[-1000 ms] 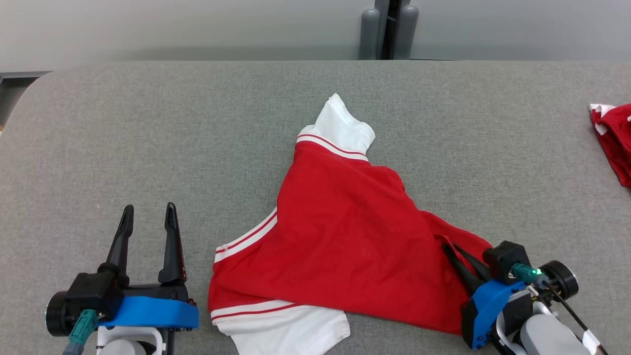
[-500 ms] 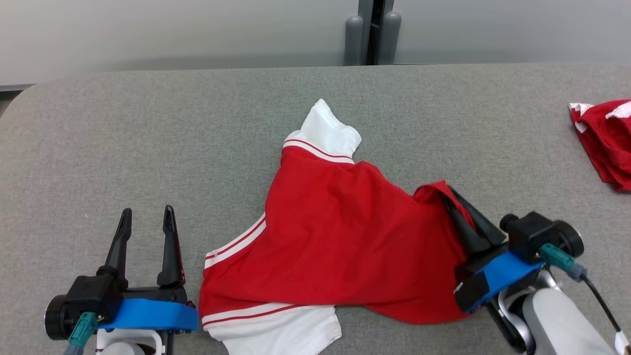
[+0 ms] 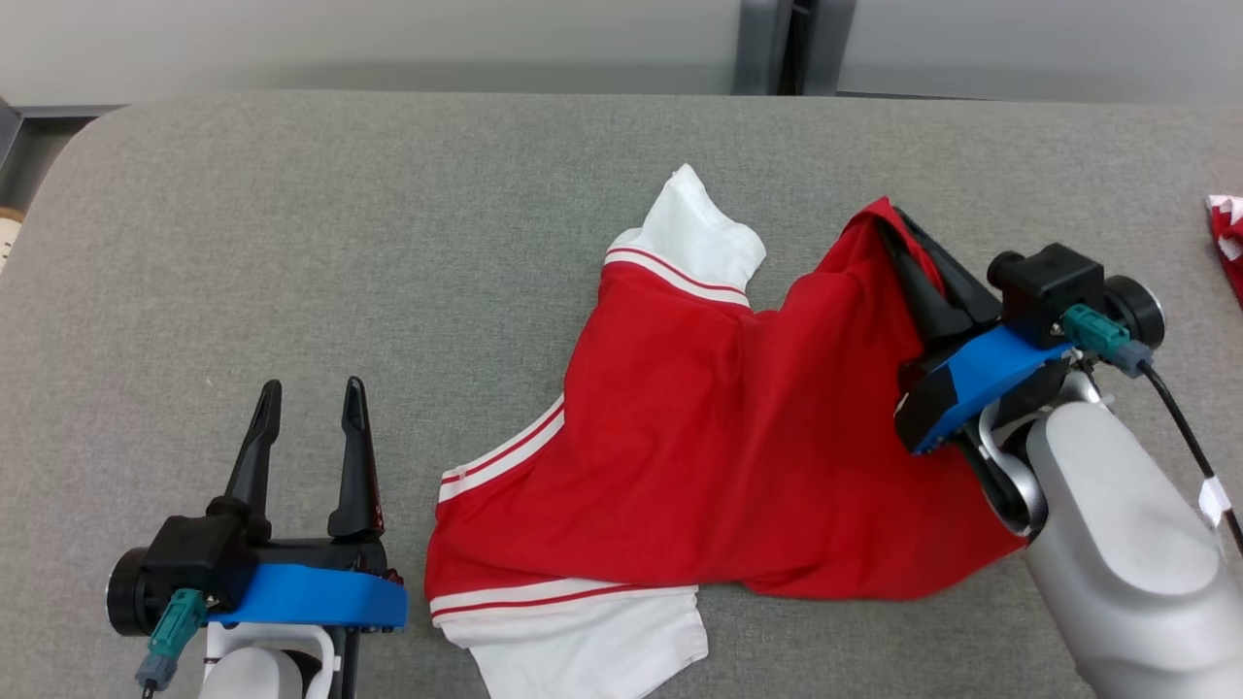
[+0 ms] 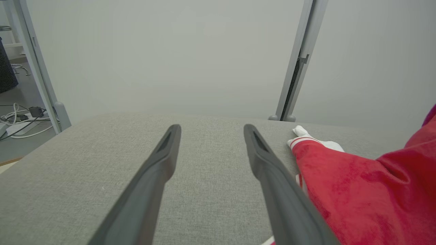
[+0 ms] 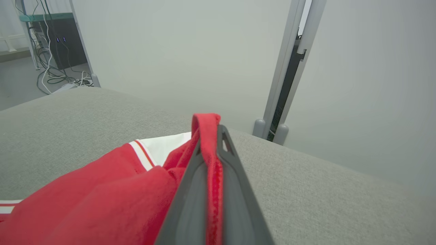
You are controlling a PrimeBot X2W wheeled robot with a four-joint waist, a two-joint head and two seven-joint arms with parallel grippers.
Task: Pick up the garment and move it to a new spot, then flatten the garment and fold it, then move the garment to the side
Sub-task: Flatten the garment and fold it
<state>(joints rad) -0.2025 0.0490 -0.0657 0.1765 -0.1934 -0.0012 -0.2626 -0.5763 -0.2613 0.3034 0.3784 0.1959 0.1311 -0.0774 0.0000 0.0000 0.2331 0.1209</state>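
The red short-sleeved jersey of soft knit cloth, with white sleeves and white-striped trim (image 3: 699,466), is lying rumpled across the middle of the grey fabric-covered table (image 3: 291,223). One white sleeve (image 3: 694,228) is pointing toward the table's far edge and the other (image 3: 592,646) is reaching toward its near edge. The right gripper (image 3: 898,225) is clamping a fold of the jersey's red edge between its two dark fingers. It is holding that fold raised above the table's right half, so the cloth is sloping down from the fingers while most of the jersey is resting on the table. The left gripper (image 3: 313,385) is sitting over the table's near left part, just beside the jersey, with its fingers spread wide and gripping nothing. A second red-and-white cloth (image 3: 1226,243) is lying at the table's right end, well apart. The jersey looks light and limp, so it is likely to sag, bunch and twist when hanging from a single pinch, and the table's rough covering may be dragging on whatever trails. A doubled hem or seam seems the firmest place to grip. For carrying and flattening, a second hold on the striped edge nearest the left gripper would probably be keeping the cloth spread.
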